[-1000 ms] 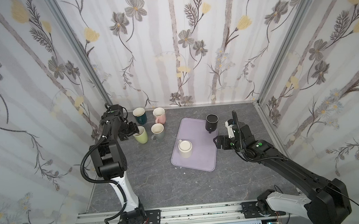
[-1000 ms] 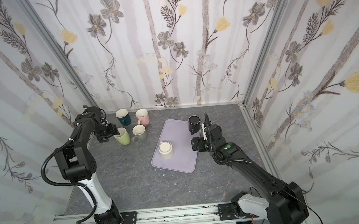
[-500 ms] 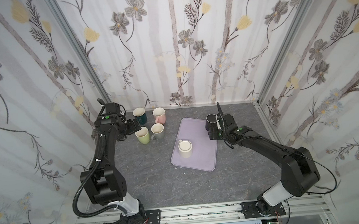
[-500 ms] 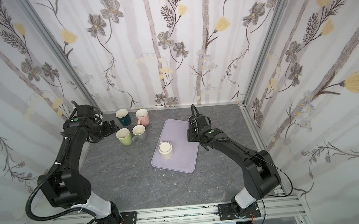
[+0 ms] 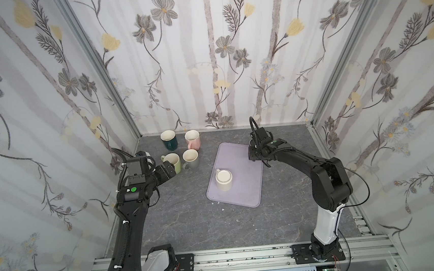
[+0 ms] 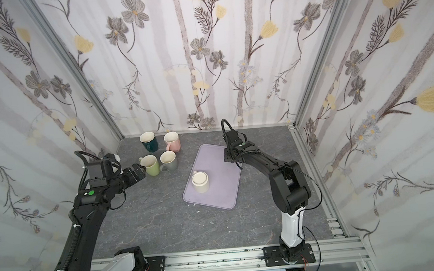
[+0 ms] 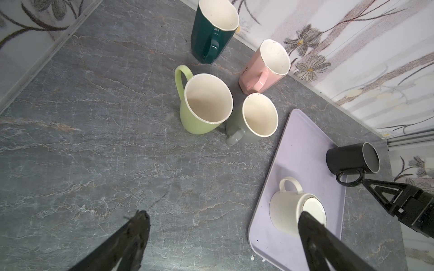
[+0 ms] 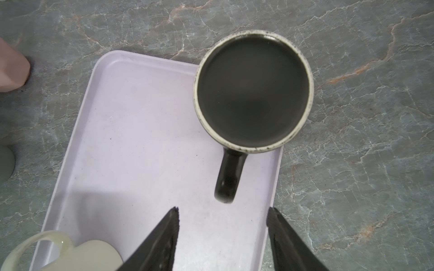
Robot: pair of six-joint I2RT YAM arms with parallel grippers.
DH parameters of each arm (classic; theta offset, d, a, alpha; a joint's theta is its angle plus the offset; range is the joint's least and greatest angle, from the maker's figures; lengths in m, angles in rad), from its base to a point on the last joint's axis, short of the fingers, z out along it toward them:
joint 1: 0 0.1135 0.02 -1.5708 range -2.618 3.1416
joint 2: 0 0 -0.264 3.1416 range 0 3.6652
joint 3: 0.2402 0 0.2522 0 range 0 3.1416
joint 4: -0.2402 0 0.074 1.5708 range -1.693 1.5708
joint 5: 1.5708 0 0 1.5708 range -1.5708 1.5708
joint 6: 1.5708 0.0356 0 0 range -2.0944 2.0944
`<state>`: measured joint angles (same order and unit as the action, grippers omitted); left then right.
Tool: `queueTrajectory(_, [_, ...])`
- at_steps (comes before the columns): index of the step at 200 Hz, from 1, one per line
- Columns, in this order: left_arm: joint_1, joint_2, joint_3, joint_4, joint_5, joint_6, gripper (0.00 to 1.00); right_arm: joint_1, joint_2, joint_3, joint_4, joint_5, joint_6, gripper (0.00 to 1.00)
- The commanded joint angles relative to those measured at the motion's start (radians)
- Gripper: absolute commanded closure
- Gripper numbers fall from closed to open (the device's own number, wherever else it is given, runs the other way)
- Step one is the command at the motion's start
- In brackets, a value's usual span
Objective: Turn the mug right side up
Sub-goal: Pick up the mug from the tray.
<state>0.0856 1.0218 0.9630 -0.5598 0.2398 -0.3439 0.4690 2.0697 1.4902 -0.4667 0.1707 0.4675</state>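
At the far right corner of the tray [image 8: 141, 117] stands the black mug [image 8: 253, 91], pale speckled ring facing up, handle pointing straight at the right gripper [image 8: 222, 210]: jaws part-way apart, empty, just short of that handle. Left gripper [image 7: 222, 214] hangs wide open, holding nothing, near the 4 upright mugs [image 7: 258, 115]. Cream mug [image 5: 224, 179] sits bottom-up on the tray.
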Motion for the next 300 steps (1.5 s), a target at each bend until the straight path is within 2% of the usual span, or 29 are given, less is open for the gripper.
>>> queueTrajectory(1, [-0.002,0.0,-0.018,0.071,0.019,-0.004,0.0,-0.006,0.037,0.051,-0.027,0.013,0.022,0.42])
queueTrajectory(40, [-0.004,-0.008,-0.079,0.121,0.051,0.001,0.0,-0.01,0.114,0.142,-0.084,0.05,0.027,0.45])
queueTrajectory(116, [-0.018,0.032,-0.067,0.128,0.132,-0.023,0.0,-0.018,0.172,0.2,-0.127,0.073,0.029,0.51])
queueTrajectory(213, [-0.016,0.011,-0.075,0.13,0.102,-0.026,0.0,-0.019,0.205,0.249,-0.15,0.07,-0.011,0.55])
queueTrajectory(271, [-0.015,0.015,-0.083,0.141,0.117,-0.03,0.0,-0.018,0.225,0.259,-0.165,0.068,-0.011,0.6])
queueTrajectory(300, [-0.016,0.006,-0.086,0.14,0.117,-0.032,0.0,-0.018,0.225,0.26,-0.174,0.079,-0.015,0.67])
